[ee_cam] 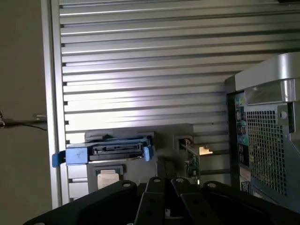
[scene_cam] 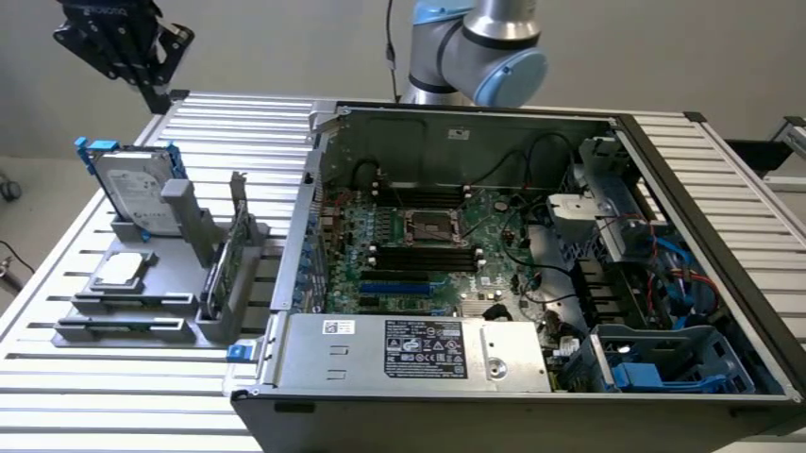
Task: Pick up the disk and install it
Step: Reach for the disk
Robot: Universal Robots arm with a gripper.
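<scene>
The disk [scene_cam: 130, 189], a silver-grey drive with a white label in a bright blue carrier, stands on edge in a grey holder [scene_cam: 158, 283] at the exterior view's left. My black gripper [scene_cam: 149, 83] hangs high above the table's far corner, behind the disk and well apart from it. In the wrist view the disk [ee_cam: 110, 151] shows edge-on, a blue-framed bar on the slatted table, with my gripper [ee_cam: 165, 182] shut and nothing between its fingers.
An open computer case [scene_cam: 504, 123] lies on the slatted metal table [scene_cam: 75, 377], with a blue-lined drive bay [scene_cam: 662, 363] at its near right corner. A small silver chip [scene_cam: 120, 269] and a thin green card [scene_cam: 214, 269] share the grey holder.
</scene>
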